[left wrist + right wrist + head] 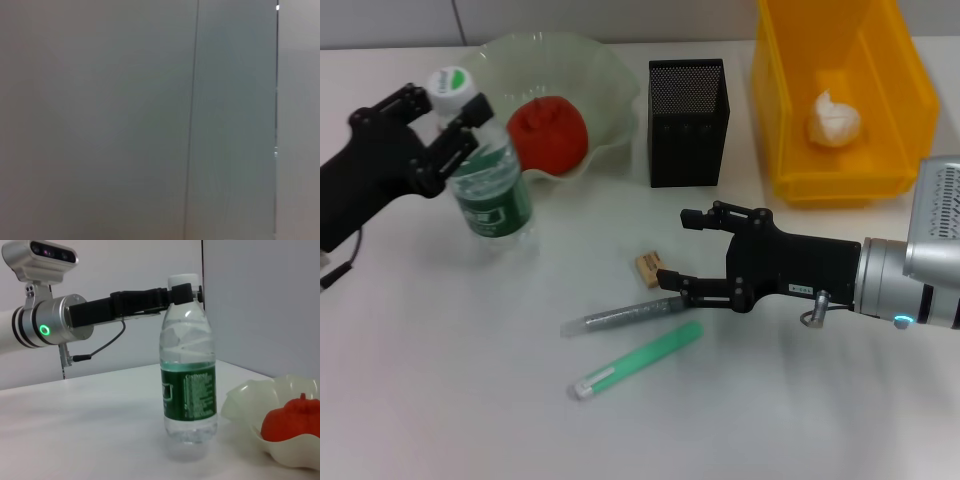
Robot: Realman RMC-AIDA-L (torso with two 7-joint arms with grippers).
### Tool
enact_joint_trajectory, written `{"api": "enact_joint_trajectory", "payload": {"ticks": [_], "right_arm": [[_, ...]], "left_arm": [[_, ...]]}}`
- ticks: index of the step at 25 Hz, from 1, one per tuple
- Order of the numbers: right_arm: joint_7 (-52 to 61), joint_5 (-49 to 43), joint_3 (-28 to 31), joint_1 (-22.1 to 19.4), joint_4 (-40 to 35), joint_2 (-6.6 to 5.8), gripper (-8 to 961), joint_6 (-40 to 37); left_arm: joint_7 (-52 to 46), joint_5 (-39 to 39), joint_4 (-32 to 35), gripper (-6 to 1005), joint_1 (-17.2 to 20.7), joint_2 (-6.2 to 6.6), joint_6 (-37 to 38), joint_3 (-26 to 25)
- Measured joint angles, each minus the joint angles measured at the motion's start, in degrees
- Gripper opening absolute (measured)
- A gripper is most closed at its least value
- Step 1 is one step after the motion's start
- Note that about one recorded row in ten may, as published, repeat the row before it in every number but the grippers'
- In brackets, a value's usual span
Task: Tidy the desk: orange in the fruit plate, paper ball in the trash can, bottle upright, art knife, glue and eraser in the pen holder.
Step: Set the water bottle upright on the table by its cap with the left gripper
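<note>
Orange fruit (548, 133) and crumpled white paper ball (832, 118) are settled, clear plastic bottle (490, 170) not yet (my left pincer (452, 118) grips its neck); my right pincer (672, 252), wide, hovers by the tan eraser (648, 268).

- The bottle (188, 359) wears a green label (189, 393) with white print running up it, but the letters are too small and blurred to read.
- From the head view that label (495, 205) shows pale marks, likewise illegible.
- A small white sticker (801, 290) on the right arm's black housing carries print that cannot be made out.
- The tan eraser and the bottle's cap also bear small printed marks, illegible here.
</note>
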Motion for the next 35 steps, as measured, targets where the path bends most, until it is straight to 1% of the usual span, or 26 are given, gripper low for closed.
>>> {"api": "enact_joint_trajectory", "payload": {"ticks": [3, 4, 6, 9, 10, 16, 22, 35], "right_arm": [[-0.1, 0.0, 0.0, 0.0, 0.2, 0.00, 817, 0.0], [-0.1, 0.0, 0.0, 0.0, 0.2, 0.00, 817, 0.0], [-0.1, 0.0, 0.0, 0.0, 0.2, 0.00, 817, 0.0], [-0.1, 0.0, -0.1, 0.0, 0.2, 0.00, 817, 0.1], [-0.1, 0.0, -0.1, 0.0, 0.3, 0.00, 817, 0.1], [-0.1, 0.0, 0.1, -0.3, 0.5, 0.00, 817, 0.1], [-0.1, 0.3, 0.2, -0.5, 0.5, 0.00, 816, 0.0], [-0.1, 0.7, 0.2, -0.6, 0.5, 0.00, 817, 0.0]], "left_arm": [[0.0, 0.0, 0.0, 435, 0.0, 0.00, 0.0, 0.0], [-0.2, -0.3, 2.2, 435, 2.1, 0.18, 0.2, -1.3], [0.1, -0.3, 2.4, 435, 2.4, 0.11, -0.4, -2.1], [0.2, -0.3, 2.4, 435, 2.5, 0.07, -0.9, -2.1], [1.1, -0.4, 2.0, 435, 2.5, -0.11, -2.7, -3.1], [5.7, -0.5, -1.1, 435, 1.8, -0.33, -5.0, -6.9], [7.7, -0.5, -1.4, 435, 1.4, -0.38, -6.6, -7.5], [8.9, -0.4, -1.5, 435, 1.1, -0.29, -8.1, -7.2]]}}
